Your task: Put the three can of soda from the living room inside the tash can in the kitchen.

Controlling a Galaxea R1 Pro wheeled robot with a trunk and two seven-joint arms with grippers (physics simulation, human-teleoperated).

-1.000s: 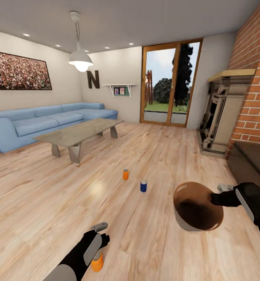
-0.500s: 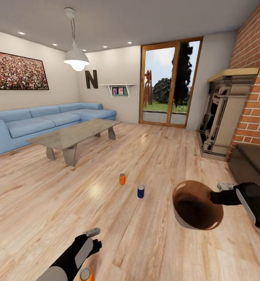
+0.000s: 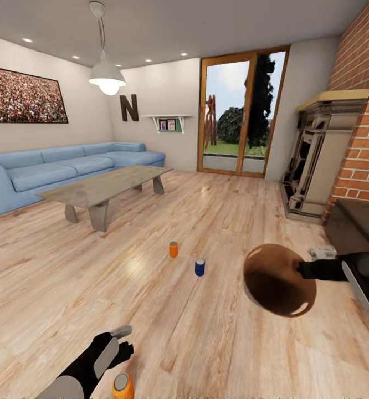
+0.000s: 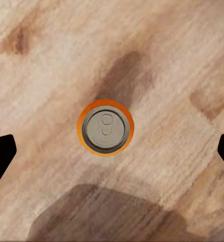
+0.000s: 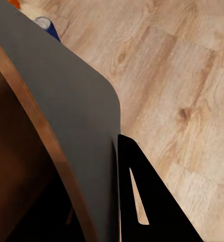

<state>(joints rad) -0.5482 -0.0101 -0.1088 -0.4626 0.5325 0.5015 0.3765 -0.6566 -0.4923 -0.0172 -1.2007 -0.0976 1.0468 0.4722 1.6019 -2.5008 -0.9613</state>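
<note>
Wood planks make the light brown floor [image 3: 218, 221] of the living room, and three small soda cans stand on it. One bright orange can with a silver top [image 3: 122, 385] stands right under the black left hand [image 3: 119, 342], near the robot. From the left wrist camera that same can [image 4: 105, 126] sits upright on the floor between the two black finger tips [image 4: 2, 157], which are spread wide apart and do not touch it, so the left hand is open and holds nothing. A second small orange can [image 3: 173, 249] and a dark blue can with a silver top [image 3: 200, 267] stand farther out on the floor, near each other but apart. The black right hand [image 3: 306, 270] grips the rim of the round bin with a grey outside and brown inside [image 3: 277, 280], and the bin is held up off the floor, tipped so its brown inside faces the head camera. In the right wrist camera a black finger [image 5: 147, 201] presses on the grey wall [image 5: 66, 111] of the bin, and the blue can [image 5: 47, 26] peeks past it. Behind the cans are a long blue sofa [image 3: 57, 172], a low grey surface [image 3: 104, 185] and a red brick fireplace [image 3: 339, 149].
</note>
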